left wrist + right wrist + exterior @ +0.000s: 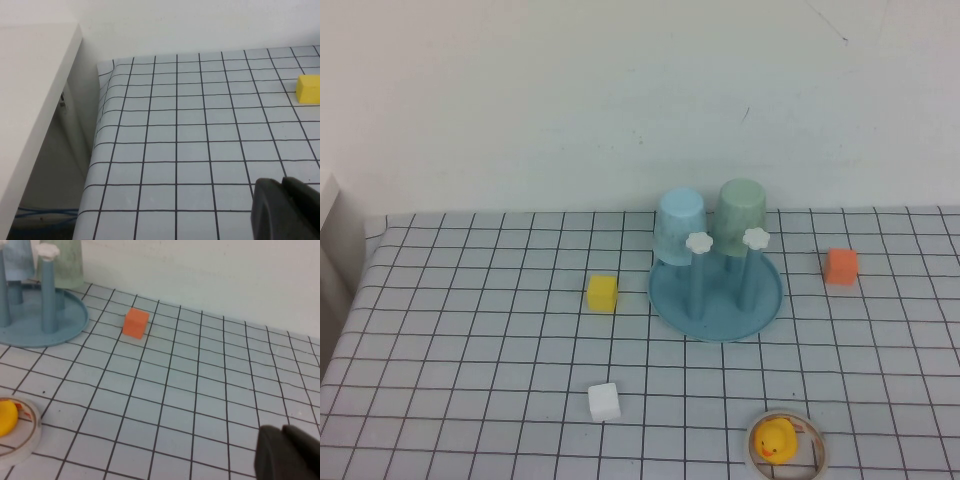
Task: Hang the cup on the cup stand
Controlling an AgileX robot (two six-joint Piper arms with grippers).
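Observation:
The pale mint-green cup [743, 205] sits upside down over a back peg of the blue cup stand [720, 322], beside a light blue cup [680, 225] on the neighbouring peg. Two front pegs with white flower knobs stand bare. In the right wrist view the cup [67, 262] and the stand [30, 332] show far from my right gripper [282, 429], which is shut and holds nothing above the checked cloth. My left gripper [281, 181] is also shut and holds nothing, over the table's left side. Neither gripper shows in the high view.
A yellow cube [602, 292] lies left of the stand, a white cube [604, 401] nearer the front, and an orange cube [840, 266] to the right. A yellow duck [776, 440] sits inside a round ring [815, 445] at the front. A white ledge [30, 100] flanks the table's left edge.

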